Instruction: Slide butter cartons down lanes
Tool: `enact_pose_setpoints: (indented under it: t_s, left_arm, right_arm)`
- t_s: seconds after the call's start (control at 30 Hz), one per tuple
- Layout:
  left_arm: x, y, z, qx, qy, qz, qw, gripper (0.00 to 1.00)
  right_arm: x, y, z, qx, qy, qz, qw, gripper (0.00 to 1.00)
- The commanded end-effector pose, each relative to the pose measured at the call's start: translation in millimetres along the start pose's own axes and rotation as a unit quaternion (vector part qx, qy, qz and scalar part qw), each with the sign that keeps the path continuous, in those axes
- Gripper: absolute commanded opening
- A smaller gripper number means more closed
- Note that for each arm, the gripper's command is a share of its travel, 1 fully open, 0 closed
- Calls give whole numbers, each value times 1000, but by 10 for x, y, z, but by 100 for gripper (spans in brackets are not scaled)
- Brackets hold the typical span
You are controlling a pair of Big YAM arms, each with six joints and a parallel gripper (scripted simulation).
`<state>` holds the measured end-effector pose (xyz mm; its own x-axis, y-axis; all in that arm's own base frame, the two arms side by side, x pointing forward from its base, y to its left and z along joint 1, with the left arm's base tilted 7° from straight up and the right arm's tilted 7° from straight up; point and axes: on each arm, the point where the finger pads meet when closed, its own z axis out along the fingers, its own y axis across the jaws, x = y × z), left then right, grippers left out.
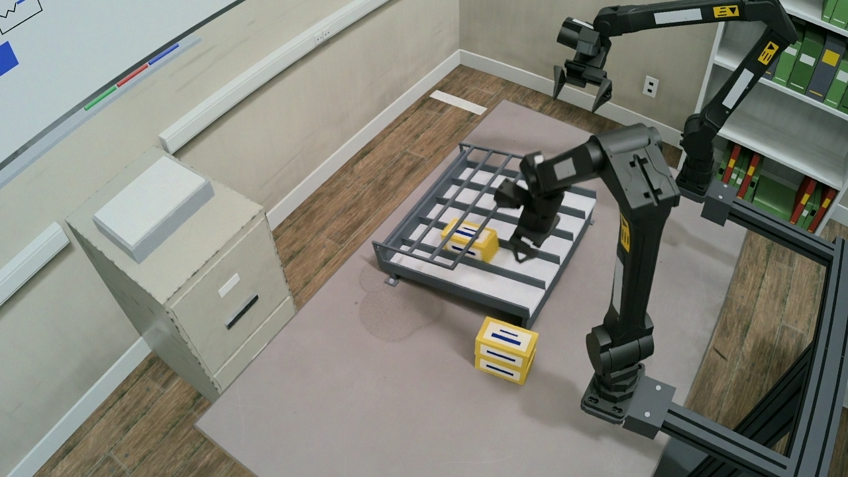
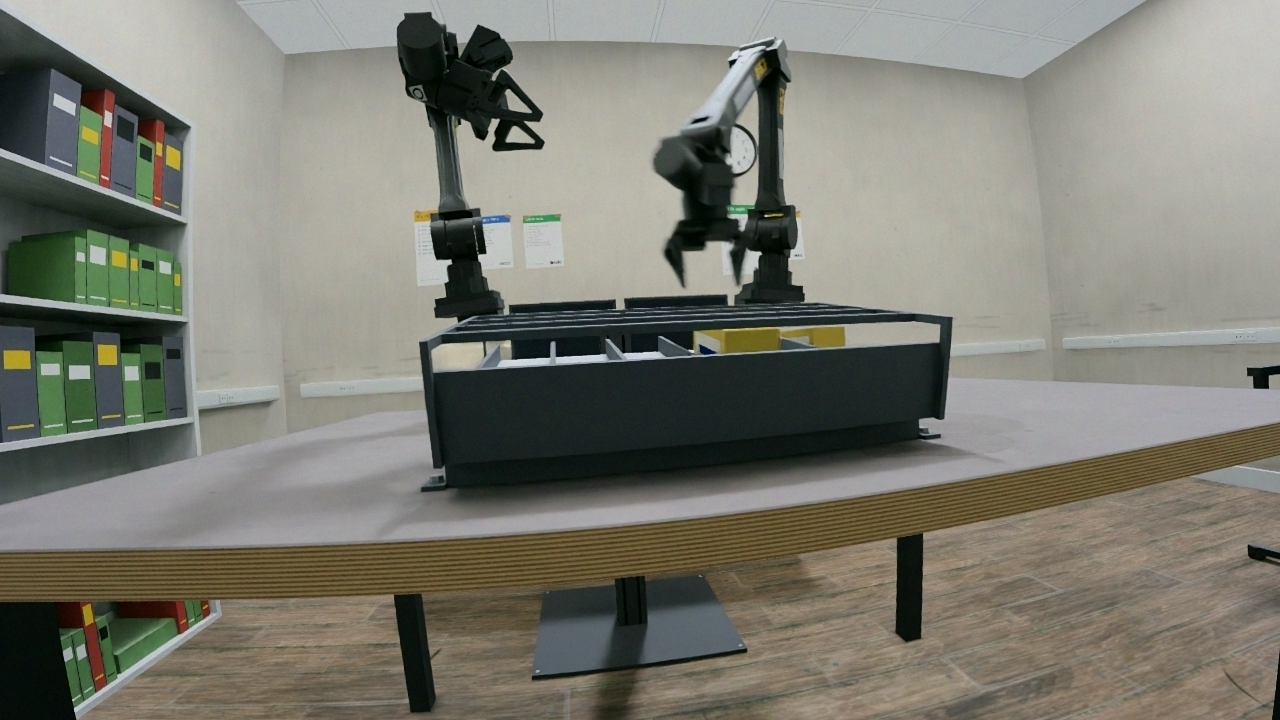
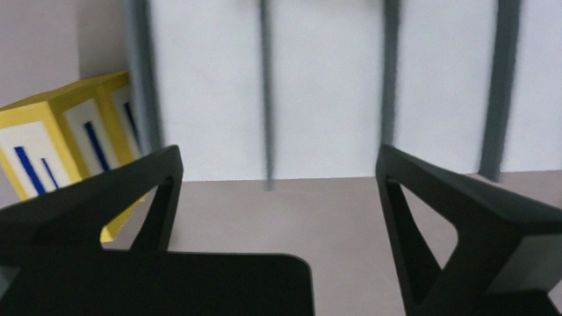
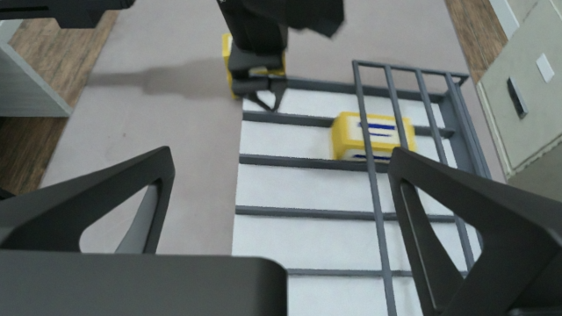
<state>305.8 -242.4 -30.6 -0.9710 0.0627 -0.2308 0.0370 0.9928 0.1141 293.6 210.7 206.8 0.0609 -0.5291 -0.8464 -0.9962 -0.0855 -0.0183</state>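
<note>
One butter carton point(image 1: 483, 244) point(image 2: 750, 340) point(image 4: 344, 136) lies in the second lane from the stack side of the sloped shelf point(image 1: 450, 289) point(image 2: 689, 402), partly under the guard bars. A short gap shows between it and the bottom stop. Two more cartons point(image 1: 505, 356) point(image 2: 819, 336) point(image 3: 70, 140) stand stacked beside the shelf's near upper corner. My left gripper point(image 1: 523, 252) point(image 2: 705, 268) point(image 3: 279, 156) is open and empty above the lanes' upper end. My right gripper point(image 1: 576, 102) point(image 2: 532, 131) point(image 4: 281, 158) is open and empty, high above the shelf's far side.
Guard bars point(image 1: 415, 235) point(image 4: 373, 175) cover the lower half of the lanes. Thin dividers point(image 3: 391, 66) point(image 4: 303, 212) stand up between lanes. A cabinet point(image 1: 201, 320) stands past the table's edge. The left arm point(image 1: 640, 255) reaches over the shelf's upper side.
</note>
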Motion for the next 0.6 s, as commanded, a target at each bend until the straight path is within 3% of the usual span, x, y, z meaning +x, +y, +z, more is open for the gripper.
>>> enact_pose_setpoints:
  t_s: [0.0,0.23,0.3,0.4,0.57]
  left_arm:
    - [-52,562,93,1,-9,-7,1000,91]
    - [359,1434,308,-3,-10,-47,999,91]
    - [359,1434,308,-3,-10,-47,999,91]
    - [504,1620,348,-4,-11,-59,998,91]
    - [655,1768,389,-6,-7,-73,997,91]
  right_arm:
    - [-132,-115,175,-1,5,10,1000,100]
    - [130,60,1423,22,93,54,994,100]
    - [130,60,1423,22,93,54,994,100]
    - [131,238,1945,53,107,50,992,100]
    - [48,560,2503,103,93,46,989,100]
